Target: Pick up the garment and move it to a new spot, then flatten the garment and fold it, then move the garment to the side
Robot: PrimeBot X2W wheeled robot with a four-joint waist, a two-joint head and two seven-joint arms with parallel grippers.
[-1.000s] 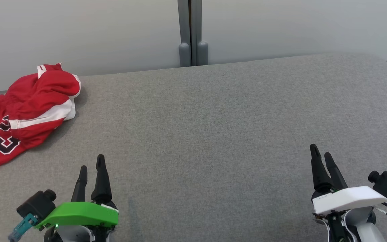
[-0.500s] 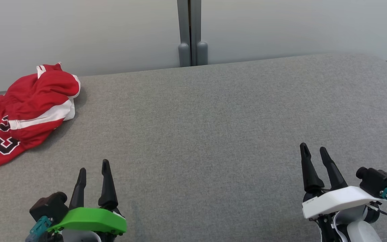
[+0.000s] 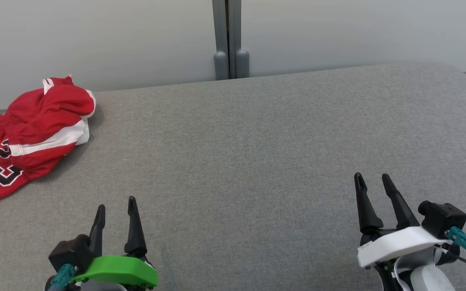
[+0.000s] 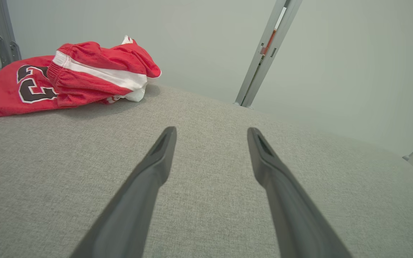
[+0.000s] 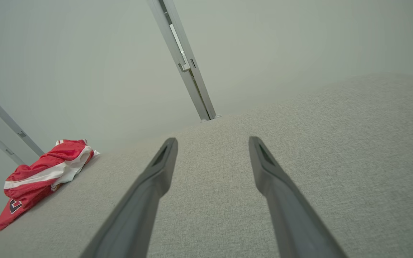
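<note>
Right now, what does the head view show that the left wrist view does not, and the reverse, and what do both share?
Head view, not left wrist view: the open right tool under its white plastic cover, and the green plastic cover of the left tool.
Left wrist view, not head view: an orange-red mark on the grey metal post, and a grey metal bracket behind the crumpled red-and-white fabric garment.
Both: that garment, the post, the grey fabric surface, the open left tool.
</note>
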